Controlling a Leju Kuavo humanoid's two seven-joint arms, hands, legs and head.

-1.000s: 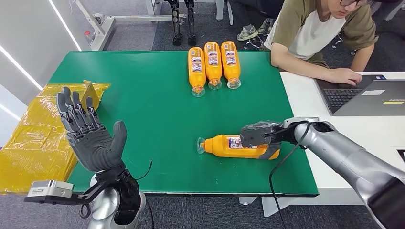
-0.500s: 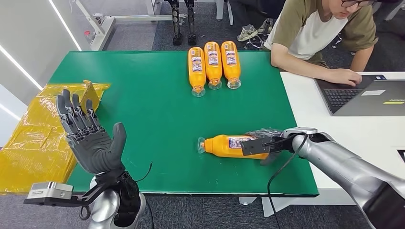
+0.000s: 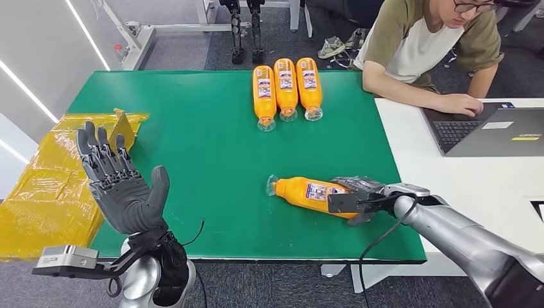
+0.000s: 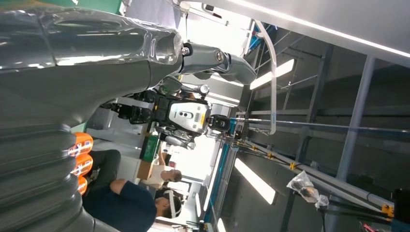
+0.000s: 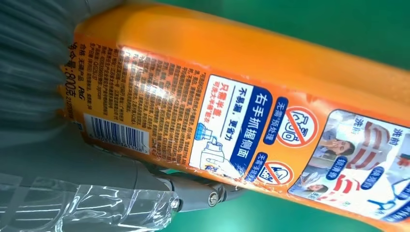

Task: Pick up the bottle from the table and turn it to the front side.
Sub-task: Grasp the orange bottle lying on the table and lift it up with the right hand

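Lying on its side at the lower centre-right of the head view, the orange plastic bottle with a printed label (image 3: pixel 312 194) rests on the green table top (image 3: pixel 192 147), its clear cap end pointing toward frame left and its body slightly tilted. The right hand (image 3: pixel 357 196) grips the bottle's base end, with the silver forearm running off to the lower right corner. At lower left, the left hand (image 3: pixel 120 186) is raised above the table's near edge, palm showing, fingers spread and holding nothing. Three more orange bottles (image 3: pixel 285 88) lie side by side at the upper centre of the table. A crumpled yellow plastic sheet (image 3: pixel 45 186) sits at the left edge. On the white desk (image 3: pixel 449 179) at the right, a person in an olive and white shirt (image 3: pixel 423 45) rests a hand beside a grey laptop (image 3: pixel 494 131).

The left wrist view adds the hand's grey ribbed cover (image 4: pixel 34 169) close up against a bright workshop background, with orange bottle ends (image 4: pixel 81 154) at mid left.

The right wrist view gives the bottle's label (image 5: pixel 241 130) in detail: a barcode, dense small print and warning icons, with green table behind and grey fingers (image 5: pixel 145 181) pressed against the bottle.
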